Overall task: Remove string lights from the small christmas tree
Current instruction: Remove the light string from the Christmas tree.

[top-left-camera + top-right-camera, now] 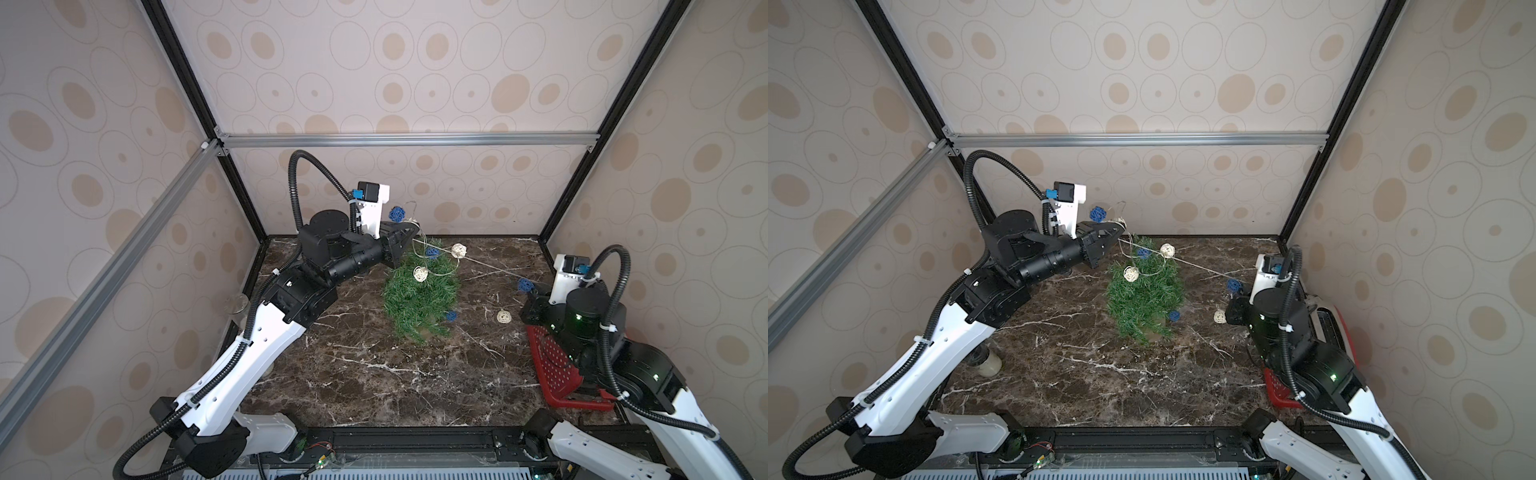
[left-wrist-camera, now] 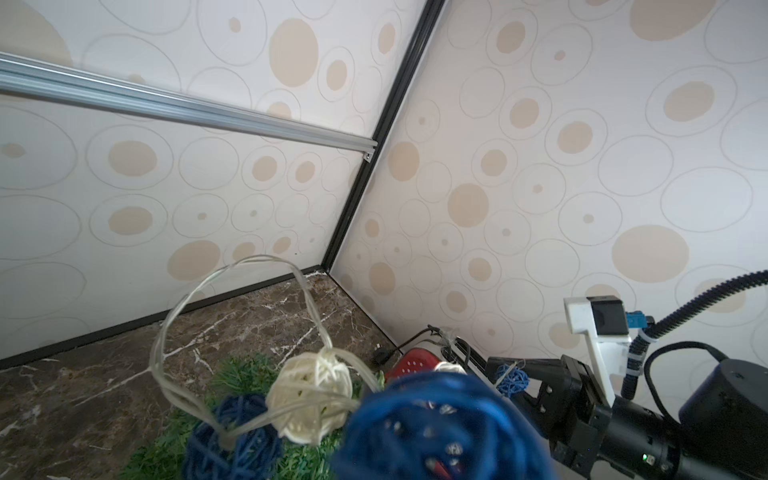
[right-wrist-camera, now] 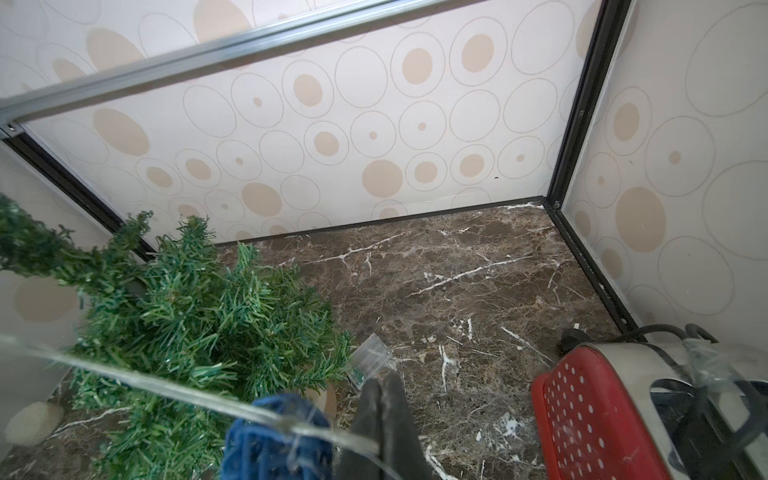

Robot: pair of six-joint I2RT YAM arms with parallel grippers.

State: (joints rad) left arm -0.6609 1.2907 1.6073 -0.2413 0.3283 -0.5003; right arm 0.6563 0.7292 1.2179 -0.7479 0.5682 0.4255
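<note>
The small christmas tree [image 1: 415, 299] [image 1: 1144, 295] stands mid-table in its tan pot [image 3: 328, 399]. The string lights [image 1: 459, 249] drape its upper branches, with cream and blue balls on a pale wire. My left gripper [image 1: 415, 227] [image 1: 1121, 226] hovers by the treetop, shut on the wire, a blue ball [image 1: 396, 213] beside it. In the left wrist view a blue ball [image 2: 440, 428] hides the jaws. The wire runs taut rightwards to my right gripper [image 1: 531, 294] [image 3: 383, 382], shut on it beside another blue ball [image 3: 274, 440]. One cream ball [image 1: 503, 316] hangs in the air near my right gripper.
A red dotted toaster [image 1: 552, 365] [image 3: 582, 415] sits under the right arm against the right wall. A clear plastic box [image 3: 370, 359] lies by the pot. A small jar [image 1: 988, 361] stands under the left arm. Patterned walls enclose the marble table [image 1: 374, 374].
</note>
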